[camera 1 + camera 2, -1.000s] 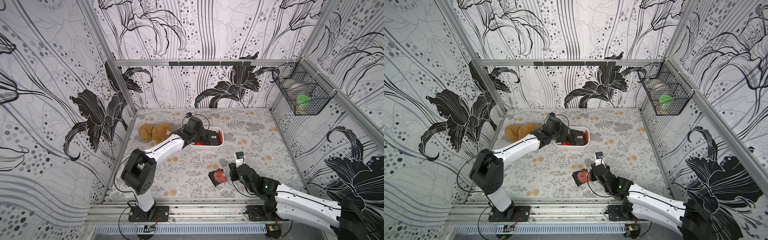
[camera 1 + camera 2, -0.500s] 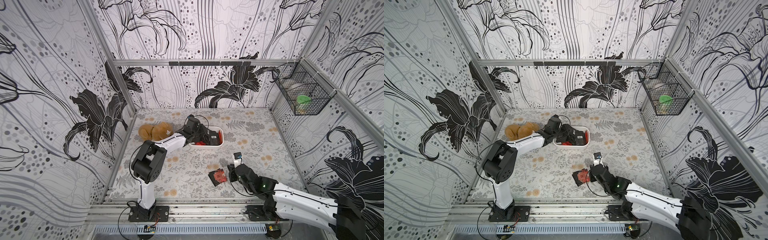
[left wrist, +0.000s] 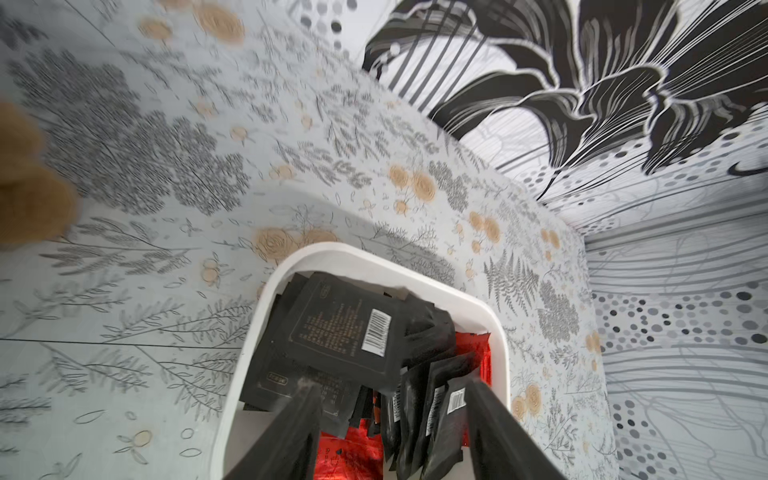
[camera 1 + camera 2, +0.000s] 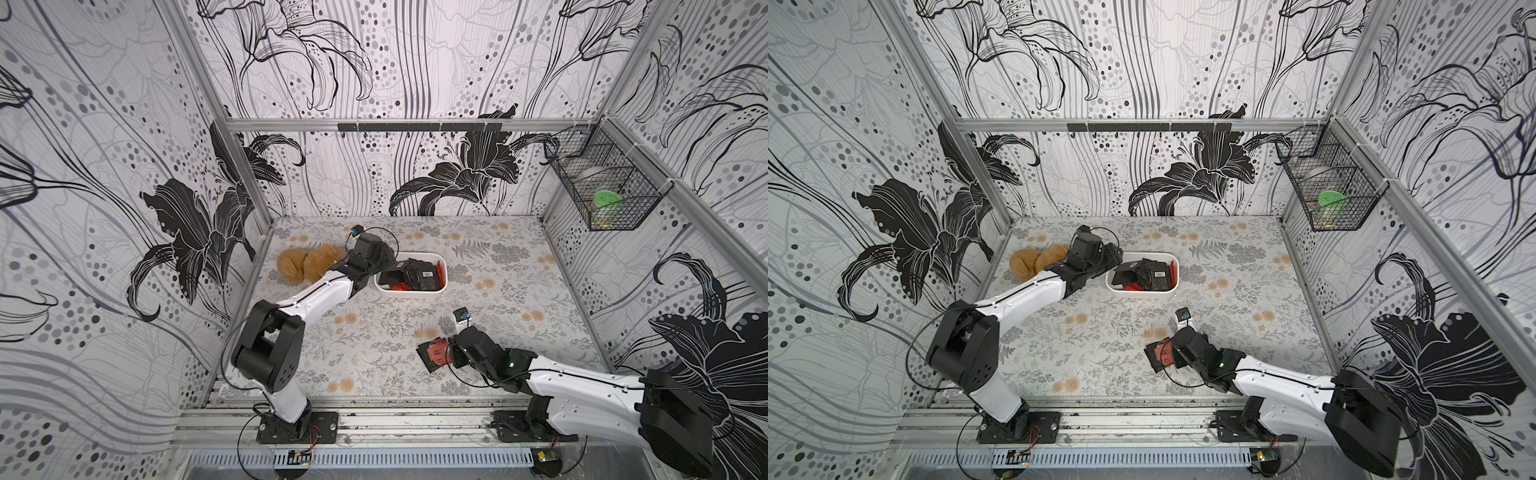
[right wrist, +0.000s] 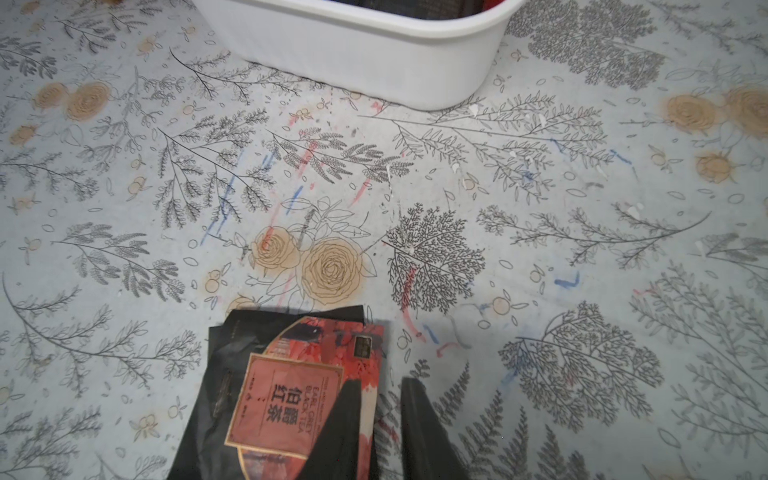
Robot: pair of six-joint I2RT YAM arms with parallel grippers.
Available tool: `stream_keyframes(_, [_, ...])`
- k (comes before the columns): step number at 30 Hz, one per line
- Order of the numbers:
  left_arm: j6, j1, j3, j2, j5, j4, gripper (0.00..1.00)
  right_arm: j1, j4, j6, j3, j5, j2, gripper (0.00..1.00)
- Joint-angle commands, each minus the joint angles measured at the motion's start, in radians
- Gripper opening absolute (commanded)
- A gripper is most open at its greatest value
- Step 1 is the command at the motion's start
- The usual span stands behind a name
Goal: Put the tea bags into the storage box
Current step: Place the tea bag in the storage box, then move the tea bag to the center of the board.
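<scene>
Floral mat [image 5: 540,249] under red-labelled black sachet [image 5: 282,395]

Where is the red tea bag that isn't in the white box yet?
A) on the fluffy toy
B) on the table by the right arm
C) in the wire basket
B: the red tea bag lies flat on the table, apart from the storage box.

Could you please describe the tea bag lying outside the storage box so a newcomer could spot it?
On the floral table, go from the white storage box toward the near edge, to the right gripper. The sachet lies at its tip: black with a red Earl Grey label, outside the box, unlike the other sachets.
</scene>
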Motion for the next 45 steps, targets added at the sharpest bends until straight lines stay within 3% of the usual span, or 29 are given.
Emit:
stream_keyframes(1, [0.008, 0.002, -0.084, -0.101, -0.045, -0.007, 0.61, 0.004, 0.003, -0.008, 0.034, -0.013, 0.038, 0.23])
stream_keyframes(6, [-0.011, -0.063, -0.249, -0.223, 0.072, 0.042, 0.62, 0.002, 0.004, -0.015, 0.059, -0.051, 0.095, 0.20])
stream_keyframes(11, [-0.060, -0.209, -0.379, -0.290, 0.065, 0.037, 0.62, 0.000, -0.013, -0.005, 0.071, -0.049, 0.128, 0.19])
stream_keyframes(19, [-0.234, -0.393, -0.583, -0.355, 0.015, 0.107, 0.61, 0.001, -0.014, -0.043, 0.117, -0.146, 0.240, 0.07])
stream_keyframes(23, [-0.289, -0.420, -0.652, -0.372, 0.009, 0.149, 0.60, 0.002, -0.010, -0.060, 0.147, -0.203, 0.304, 0.02])
stream_keyframes(33, [-0.352, -0.471, -0.705, -0.362, 0.004, 0.198, 0.57, 0.006, 0.067, -0.099, 0.153, -0.379, 0.352, 0.01])
stream_keyframes(45, [-0.484, -0.557, -0.785, -0.338, 0.016, 0.329, 0.48, 0.008, 0.058, -0.104, 0.173, -0.387, 0.401, 0.00])
